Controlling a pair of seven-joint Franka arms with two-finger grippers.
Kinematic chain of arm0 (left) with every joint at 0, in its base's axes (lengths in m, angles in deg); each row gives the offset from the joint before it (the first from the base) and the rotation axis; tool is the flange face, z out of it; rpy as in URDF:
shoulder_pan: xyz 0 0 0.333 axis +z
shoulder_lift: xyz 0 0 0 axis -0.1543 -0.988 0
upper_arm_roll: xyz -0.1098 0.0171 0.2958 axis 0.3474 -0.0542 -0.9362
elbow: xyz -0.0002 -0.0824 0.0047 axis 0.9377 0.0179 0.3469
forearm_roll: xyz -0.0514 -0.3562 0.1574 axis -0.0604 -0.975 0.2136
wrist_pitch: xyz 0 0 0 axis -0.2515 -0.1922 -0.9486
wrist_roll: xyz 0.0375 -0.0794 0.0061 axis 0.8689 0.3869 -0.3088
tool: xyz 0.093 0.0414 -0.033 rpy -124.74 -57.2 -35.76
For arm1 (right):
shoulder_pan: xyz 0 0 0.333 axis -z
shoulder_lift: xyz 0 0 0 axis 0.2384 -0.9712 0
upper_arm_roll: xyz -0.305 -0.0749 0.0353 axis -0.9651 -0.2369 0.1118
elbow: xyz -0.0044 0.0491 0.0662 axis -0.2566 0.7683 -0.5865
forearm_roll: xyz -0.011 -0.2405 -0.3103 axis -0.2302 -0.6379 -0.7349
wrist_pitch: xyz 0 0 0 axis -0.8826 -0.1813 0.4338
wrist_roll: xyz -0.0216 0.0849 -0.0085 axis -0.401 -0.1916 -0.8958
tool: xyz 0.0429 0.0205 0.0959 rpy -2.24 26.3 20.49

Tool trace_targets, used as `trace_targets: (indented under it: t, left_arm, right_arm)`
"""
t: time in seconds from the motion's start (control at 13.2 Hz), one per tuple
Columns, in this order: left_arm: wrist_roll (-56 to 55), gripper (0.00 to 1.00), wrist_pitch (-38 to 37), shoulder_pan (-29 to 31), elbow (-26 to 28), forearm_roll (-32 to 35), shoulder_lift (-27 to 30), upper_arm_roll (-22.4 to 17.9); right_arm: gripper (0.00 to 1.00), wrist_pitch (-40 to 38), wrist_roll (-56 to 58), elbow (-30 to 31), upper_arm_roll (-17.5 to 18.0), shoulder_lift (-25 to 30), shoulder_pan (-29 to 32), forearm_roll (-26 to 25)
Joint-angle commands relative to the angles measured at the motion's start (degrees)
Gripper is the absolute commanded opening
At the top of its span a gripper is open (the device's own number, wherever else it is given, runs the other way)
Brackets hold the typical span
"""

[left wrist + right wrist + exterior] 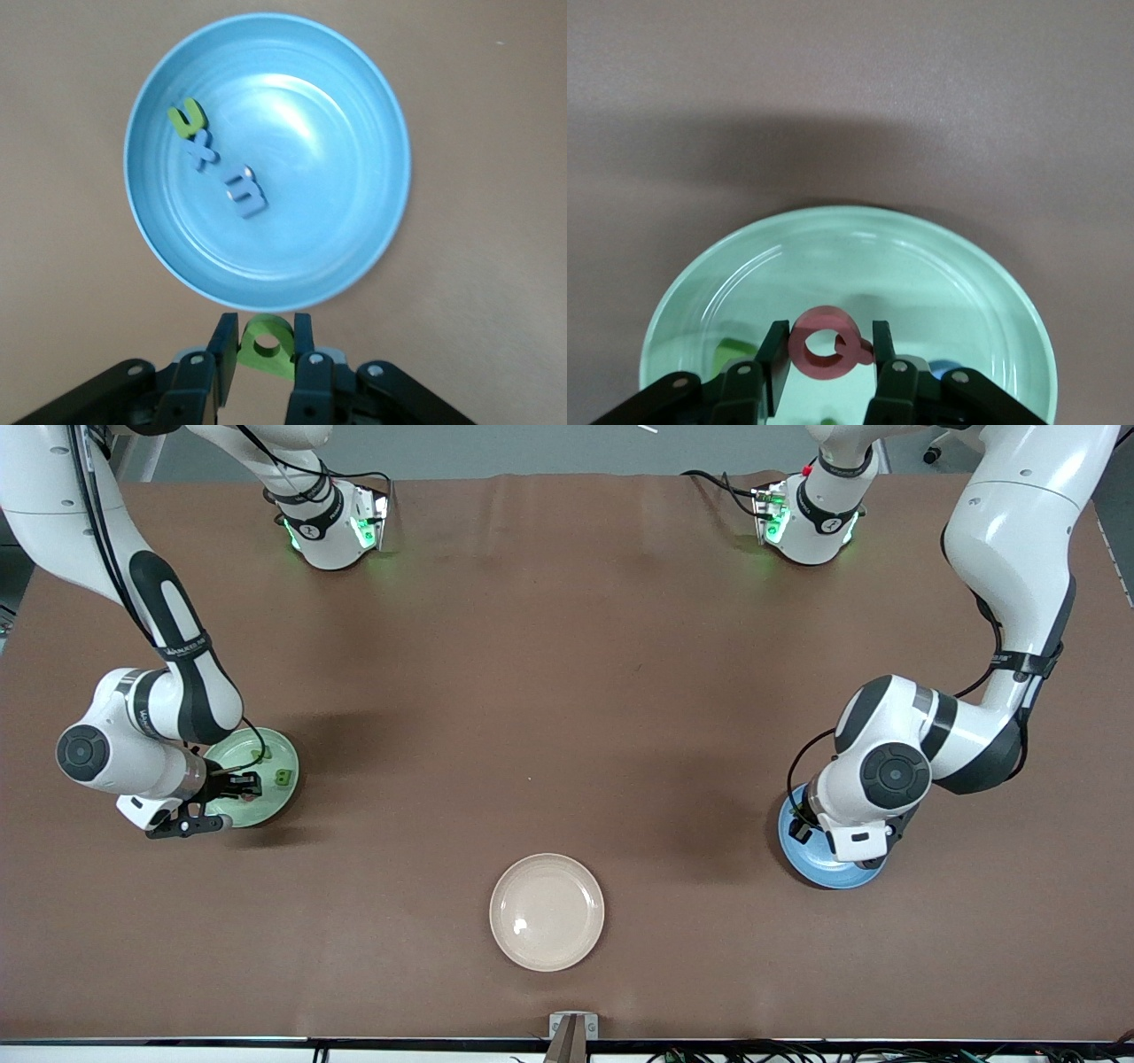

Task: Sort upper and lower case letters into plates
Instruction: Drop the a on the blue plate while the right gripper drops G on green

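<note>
Left wrist view: left pincer point(262, 354) grips green letter point(266, 343) above blue plate point(159, 239) | right pincer point(829, 359) grips pink-red letter point(824, 343) above green plate point(992, 292) | step: placing; next: release both.

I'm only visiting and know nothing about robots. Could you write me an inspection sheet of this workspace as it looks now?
Surface: brown table, bare in the middle.
Job's things: blue plate holds three letters, one green, two blue; pale green plate holds three letters, two green, one blue.
Clutter: empty cream plate.
Grippers: left gripper shut on a green letter over the blue plate's rim; right gripper shut on a pink-red letter over the green plate.
Cables: black cables along both arms.
Surroundings: grey floor by the bases.
</note>
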Motion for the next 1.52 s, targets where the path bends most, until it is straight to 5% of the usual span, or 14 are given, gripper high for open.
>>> trace_targets:
  t: [0.0, 0.3, 0.38, 0.46, 0.53, 1.44]
  left_arm:
    - [3.3, 0.00, 0.2, 2.4, 3.0, 0.1, 2.0, 0.6]
    - [3.6, 0.00, 0.6, 4.3, 3.7, 0.1, 2.0, 0.8]
    - [4.2, 0.00, 0.6, 4.7, 4.0, 0.1, 2.0, 0.8]
    - [4.8, 0.01, 0.6, 4.8, 4.2, 0.1, 2.1, 0.8]
    - [4.8, 0.01, 0.6, 4.8, 4.6, 0.1, 2.4, 0.8]
    - [6.5, 0.02, 1.3, 5.9, 4.6, 0.1, 2.1, 0.9]
  right_arm:
    - [0.24, 1.8, 1.5, -1.3, 1.2, -2.4, 2.0, -0.5]
    - [0.33, 1.6, 1.5, -1.4, 1.2, -2.5, 1.8, -0.4]
    - [0.54, 1.4, 1.4, -1.4, 1.2, -2.5, 1.7, -0.4]
    - [0.93, 0.9, 0.8, -1.4, 1.2, -2.3, 1.6, -0.4]
    - [1.00, 0.3, 0.5, -1.4, 1.2, -1.4, 1.2, -0.4]
    - [1.00, -34.0, -16.4, -1.2, 1.7, 28.4, -7.7, 0.3]
